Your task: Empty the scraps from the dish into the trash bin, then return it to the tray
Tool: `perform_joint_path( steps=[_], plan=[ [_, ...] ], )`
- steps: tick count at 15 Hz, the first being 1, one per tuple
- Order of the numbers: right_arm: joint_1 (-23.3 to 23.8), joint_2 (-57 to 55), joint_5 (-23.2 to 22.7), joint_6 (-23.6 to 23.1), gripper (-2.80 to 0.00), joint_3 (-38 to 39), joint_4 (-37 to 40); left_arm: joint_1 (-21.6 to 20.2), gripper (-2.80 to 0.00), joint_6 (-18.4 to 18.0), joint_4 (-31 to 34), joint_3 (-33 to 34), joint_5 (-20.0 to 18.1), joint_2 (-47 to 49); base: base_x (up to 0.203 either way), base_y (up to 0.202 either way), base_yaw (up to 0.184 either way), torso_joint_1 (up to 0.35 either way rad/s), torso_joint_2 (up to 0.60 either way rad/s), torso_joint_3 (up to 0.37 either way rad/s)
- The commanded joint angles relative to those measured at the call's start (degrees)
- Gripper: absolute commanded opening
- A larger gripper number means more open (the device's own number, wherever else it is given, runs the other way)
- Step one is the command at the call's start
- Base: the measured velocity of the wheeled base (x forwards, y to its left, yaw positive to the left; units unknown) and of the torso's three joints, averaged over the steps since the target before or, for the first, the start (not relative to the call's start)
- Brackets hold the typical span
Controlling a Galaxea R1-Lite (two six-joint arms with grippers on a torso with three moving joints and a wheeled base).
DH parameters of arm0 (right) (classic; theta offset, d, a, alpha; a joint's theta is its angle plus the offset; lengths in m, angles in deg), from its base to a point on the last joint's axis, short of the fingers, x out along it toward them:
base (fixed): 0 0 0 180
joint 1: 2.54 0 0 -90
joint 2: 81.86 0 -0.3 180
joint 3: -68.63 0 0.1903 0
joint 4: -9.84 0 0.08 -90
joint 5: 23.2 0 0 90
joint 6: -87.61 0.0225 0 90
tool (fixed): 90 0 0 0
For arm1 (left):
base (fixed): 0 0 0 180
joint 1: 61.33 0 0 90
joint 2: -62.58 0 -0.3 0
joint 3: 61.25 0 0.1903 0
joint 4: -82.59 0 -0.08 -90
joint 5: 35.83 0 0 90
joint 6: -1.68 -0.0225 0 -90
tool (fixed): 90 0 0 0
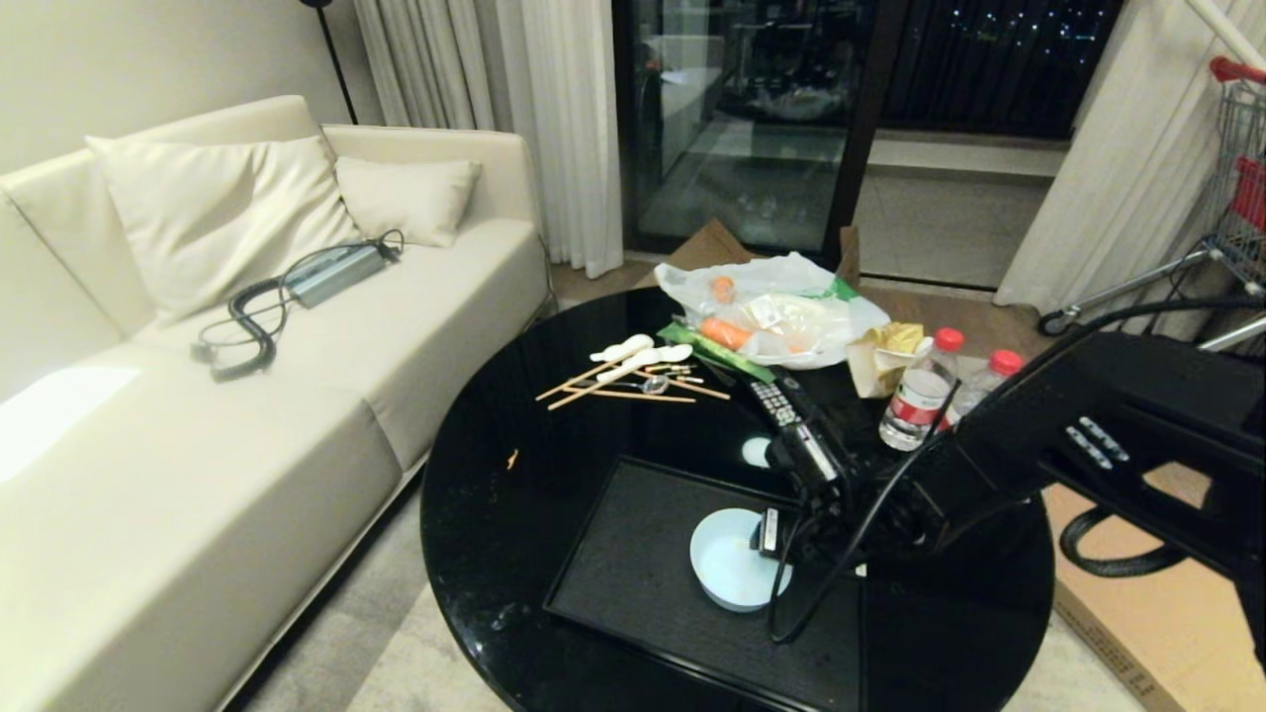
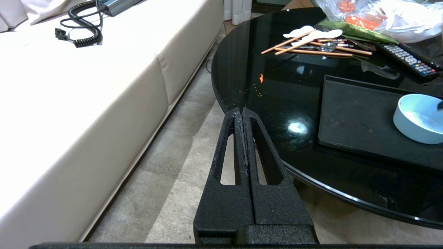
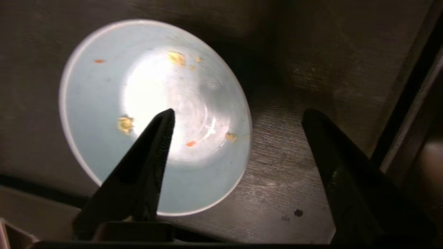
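The pale blue dish (image 1: 730,566) (image 2: 420,117) (image 3: 138,86) stands upright on the black tray (image 1: 633,554) (image 2: 353,114) (image 3: 283,166), near its right side. Only a few tiny yellowish and orange scraps (image 3: 124,124) cling inside it. My right gripper (image 1: 767,532) (image 3: 238,112) hangs open just above the dish's right rim. One finger is over the dish's inside, the other over bare tray, and neither touches the dish. My left gripper (image 2: 241,110) is shut on nothing, parked high above the table's near-left edge. The trash bin is out of view.
The round black table (image 1: 514,494) also carries chopsticks and white spoons (image 1: 633,374), a remote control (image 1: 779,403), two water bottles (image 1: 920,396) and a plastic bag with carrots (image 1: 781,307). A cream sofa (image 1: 198,415) stands left, a cardboard box (image 1: 1167,603) right.
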Motion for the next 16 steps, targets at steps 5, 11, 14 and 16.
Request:
perform_joint_path(
  steps=[5,11,14,16],
  plan=[
    [-0.02,9.31,2.04,-2.32,0.0,1.12,-0.04,0.0,-2.8,0.03,-0.02,0.0,0.02,-0.02,0.0,0.0,0.0,0.0,0.0,0.0],
    [-0.02,16.47,4.83,-12.16,0.0,7.23,-7.69,0.0,-2.8,0.03,-0.02,0.0,0.02,-0.02,0.0,0.0,0.0,0.0,0.0,0.0],
    [-0.02,18.32,5.12,-17.49,-2.8,14.68,-16.25,0.0,-2.8,0.03,-0.02,0.0,0.02,-0.02,0.0,0.0,0.0,0.0,0.0,0.0],
    [-0.02,18.97,5.2,-19.28,-2.8,18.13,-22.55,0.0,-2.8,0.03,-0.02,0.0,0.02,-0.02,0.0,0.0,0.0,0.0,0.0,0.0]
  ],
)
